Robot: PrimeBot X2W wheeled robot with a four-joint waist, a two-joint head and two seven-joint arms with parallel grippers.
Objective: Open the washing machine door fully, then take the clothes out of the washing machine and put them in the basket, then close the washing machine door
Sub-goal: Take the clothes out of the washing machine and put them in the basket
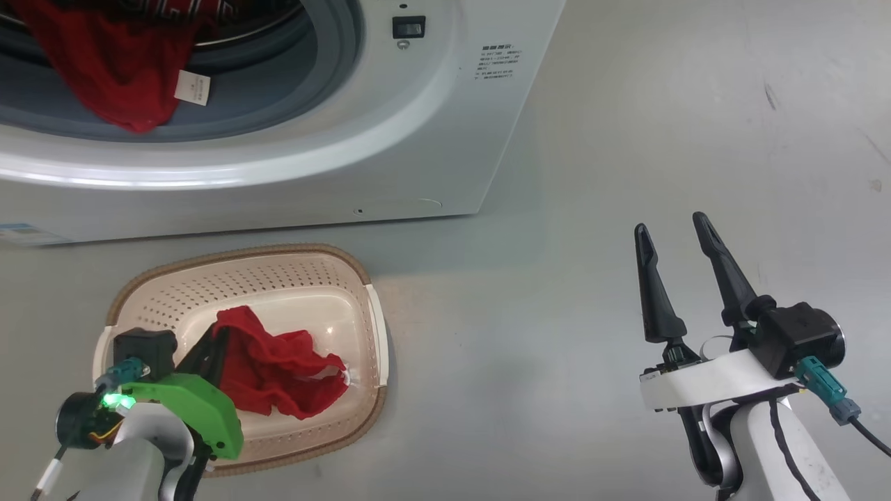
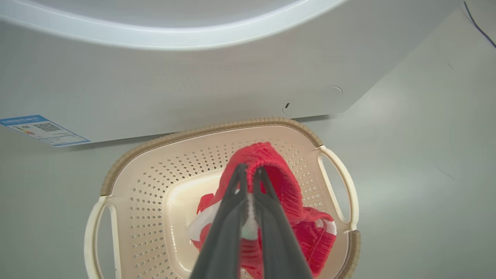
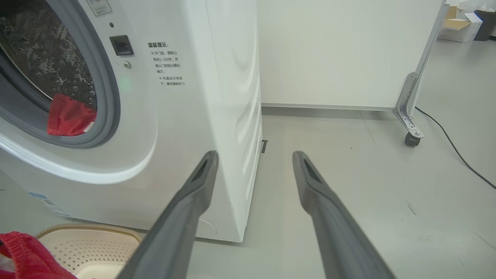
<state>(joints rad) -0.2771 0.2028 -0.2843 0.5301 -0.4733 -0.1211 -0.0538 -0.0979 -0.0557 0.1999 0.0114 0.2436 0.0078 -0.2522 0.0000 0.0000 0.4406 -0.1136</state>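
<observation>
Left fingers (image 2: 228, 217) pinched shut on red garment (image 2: 283, 182) over basket (image 2: 217, 130); right fingers (image 3: 186, 205) spread wide, empty, above grey floor (image 3: 348, 174). Risk: knit snags fingertips at release, lifts back out. Second garment (image 1: 118, 69) hangs over washing machine (image 1: 431, 139) drum lip, may slide onto floor. White partition (image 3: 329, 50) on castor (image 3: 412, 139) beyond

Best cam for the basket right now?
Head view: the basket shows nearly whole, before the washing machine; the left tool and its wrist hide one corner. Left wrist view is closer but crops its near edge. Right wrist view catches one corner.
</observation>
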